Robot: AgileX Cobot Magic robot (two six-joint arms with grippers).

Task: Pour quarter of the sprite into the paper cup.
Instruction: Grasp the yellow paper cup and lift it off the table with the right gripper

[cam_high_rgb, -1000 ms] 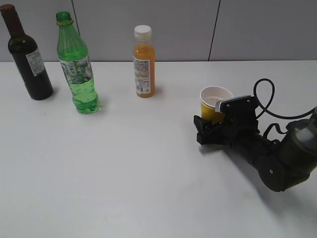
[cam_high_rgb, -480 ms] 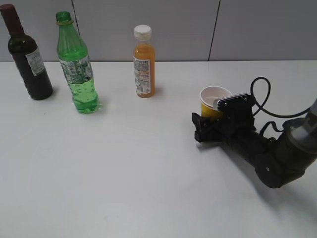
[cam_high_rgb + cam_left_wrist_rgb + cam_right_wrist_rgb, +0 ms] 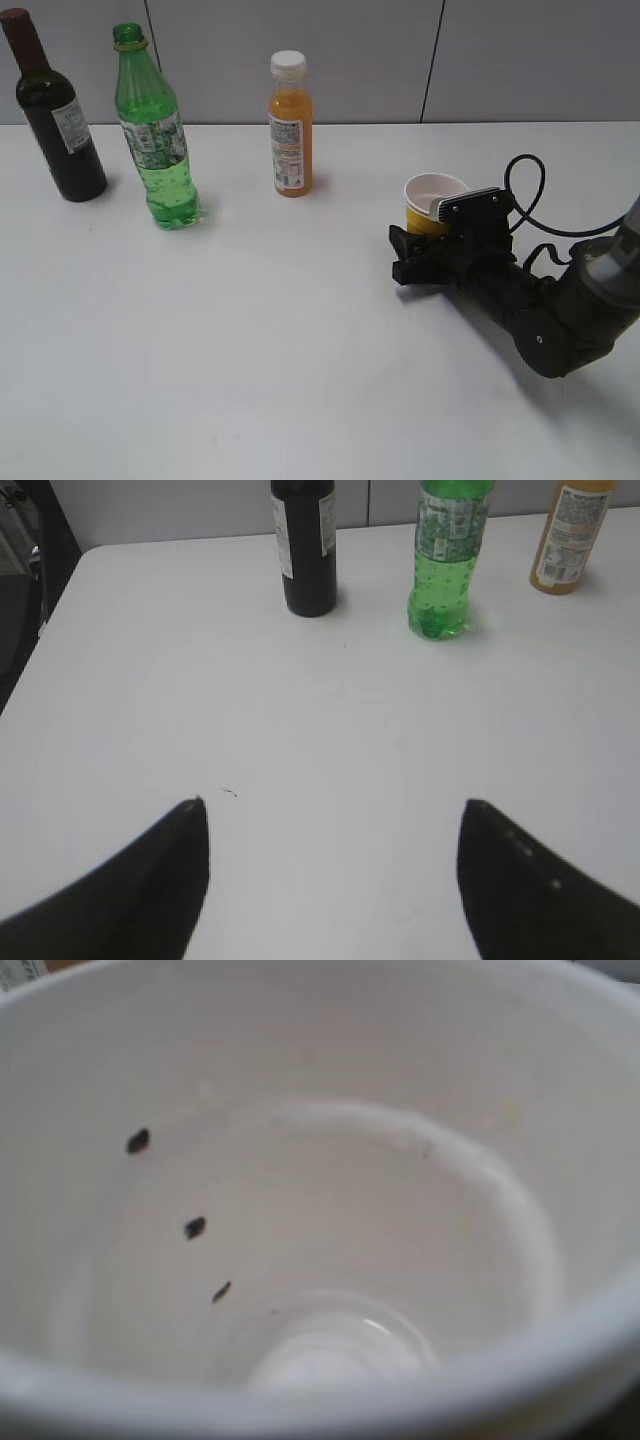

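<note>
The sprite [image 3: 155,135], a tall green bottle with its green cap on, stands upright at the back left; the left wrist view shows it far ahead [image 3: 440,570]. The yellow paper cup [image 3: 432,200] stands right of the middle. Its white inside fills the right wrist view [image 3: 320,1200], with a little clear liquid at the bottom. My right gripper [image 3: 415,255] lies low around the cup's base, with one black finger showing in front of the cup. The cup hides whether the jaws press on it. My left gripper [image 3: 335,805] is open and empty over bare table, well short of the bottles.
A dark wine bottle [image 3: 55,120] stands left of the sprite and shows in the left wrist view [image 3: 305,550]. An orange juice bottle [image 3: 290,125] with a white cap stands between the sprite and the cup. The white table [image 3: 250,330] ends at a grey wall.
My right arm has edged slightly left toward the cup and then held still. The bottles have not moved.
</note>
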